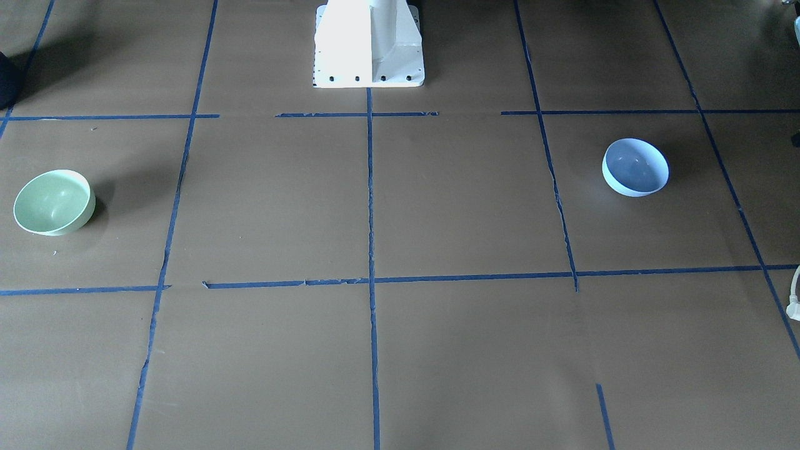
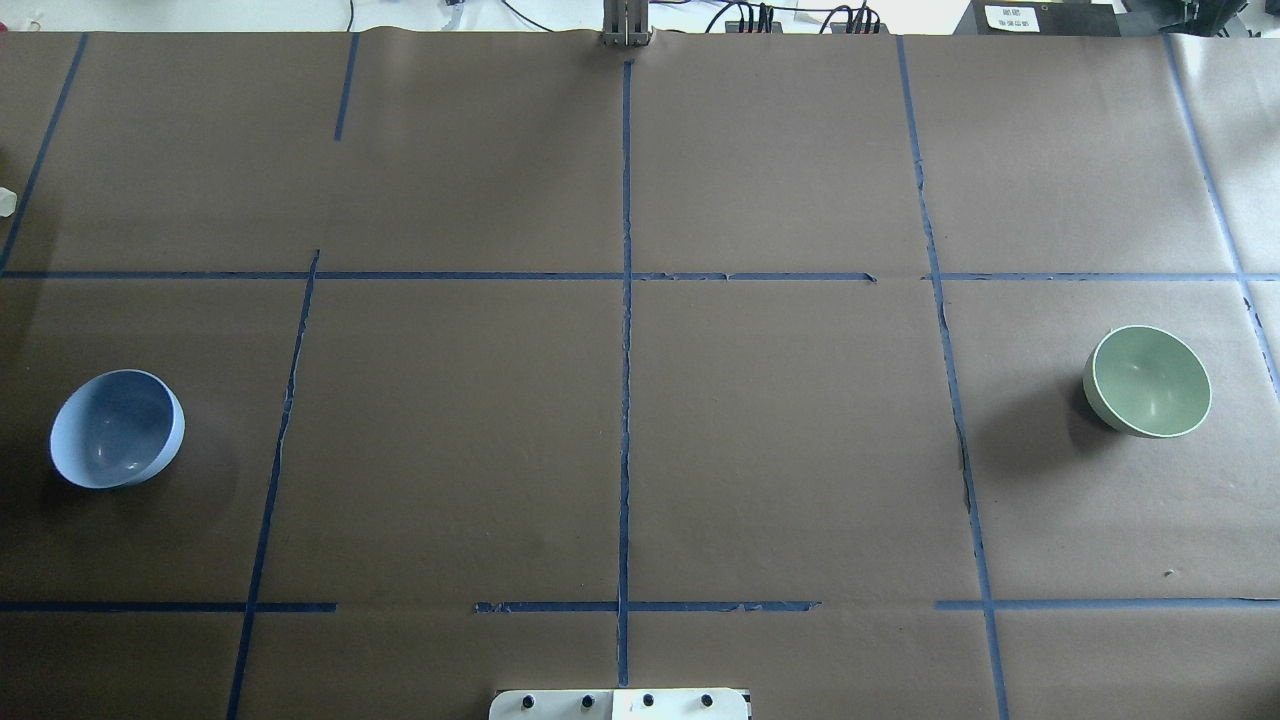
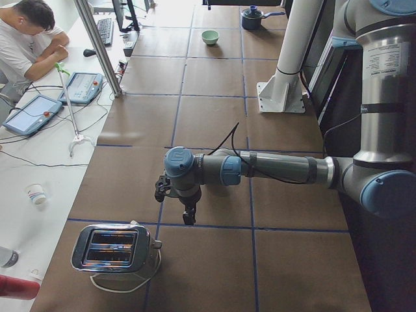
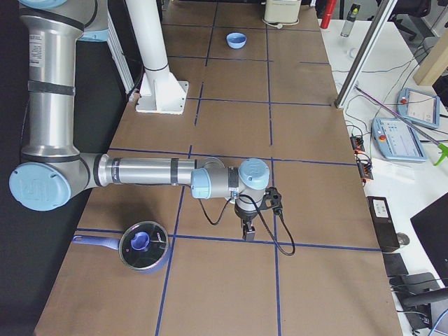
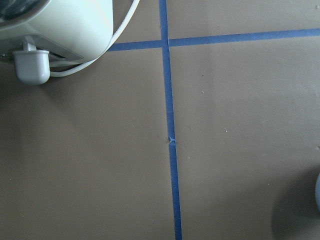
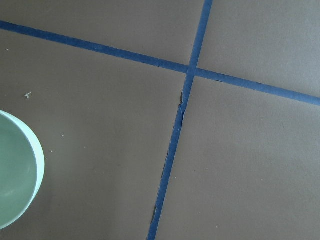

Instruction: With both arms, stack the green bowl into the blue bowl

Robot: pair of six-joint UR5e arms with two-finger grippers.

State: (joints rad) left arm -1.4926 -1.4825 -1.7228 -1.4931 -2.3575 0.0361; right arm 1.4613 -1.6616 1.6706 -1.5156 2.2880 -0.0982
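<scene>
The green bowl point(image 1: 54, 202) stands upright on the brown table, at the right in the overhead view point(image 2: 1147, 381) and at the left edge of the right wrist view point(image 6: 15, 185). The blue bowl point(image 1: 635, 167) stands upright far from it, at the left in the overhead view point(image 2: 117, 428). My left gripper point(image 3: 189, 220) shows only in the exterior left view, pointing down above the table. My right gripper point(image 4: 248, 233) shows only in the exterior right view, pointing down over a tape crossing. I cannot tell whether either is open or shut. Neither touches a bowl.
A chrome toaster point(image 3: 114, 249) with a white cord stands at the table's left end, beside my left gripper. A dark pot with a blue handle point(image 4: 143, 246) stands at the right end. The white pedestal point(image 1: 369, 44) is between the arms. An operator point(image 3: 29, 39) sits beside the table.
</scene>
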